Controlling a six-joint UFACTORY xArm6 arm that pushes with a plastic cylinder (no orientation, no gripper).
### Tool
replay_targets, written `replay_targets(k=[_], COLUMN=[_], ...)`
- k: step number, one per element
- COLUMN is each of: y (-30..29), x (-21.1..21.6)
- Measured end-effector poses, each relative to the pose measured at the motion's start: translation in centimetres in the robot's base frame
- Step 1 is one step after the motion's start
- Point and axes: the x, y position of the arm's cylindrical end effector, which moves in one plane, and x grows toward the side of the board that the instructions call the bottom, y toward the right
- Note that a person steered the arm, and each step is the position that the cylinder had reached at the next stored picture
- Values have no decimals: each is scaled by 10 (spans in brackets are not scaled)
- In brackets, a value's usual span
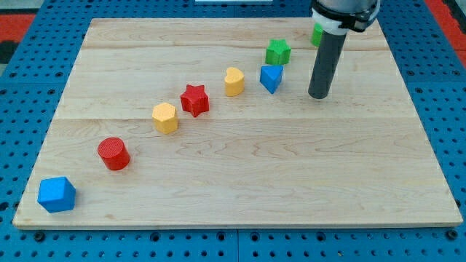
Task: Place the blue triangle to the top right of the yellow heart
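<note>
The blue triangle (271, 78) lies on the wooden board, just to the right of the yellow heart (234, 81) and about level with it, a small gap between them. My tip (318, 95) rests on the board to the right of the blue triangle, about a block's width away from it and slightly lower in the view. The rod rises straight up from there to the view's top.
A green star block (277, 52) sits just above the blue triangle. Another green block (317, 34) is half hidden behind the rod. A red star (194, 100), yellow hexagon (165, 117), red cylinder (113, 153) and blue cube (57, 194) run diagonally toward the bottom left.
</note>
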Motion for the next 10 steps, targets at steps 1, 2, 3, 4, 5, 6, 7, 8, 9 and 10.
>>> replay_targets(k=[1,2,3,4,5,6,7,8,9,10], y=[-32,-60,-66,-66,-70,-72,-83,-86,-31,43], x=[-15,-27,-28,-27,-33,-39,-39,-39,-20,-8])
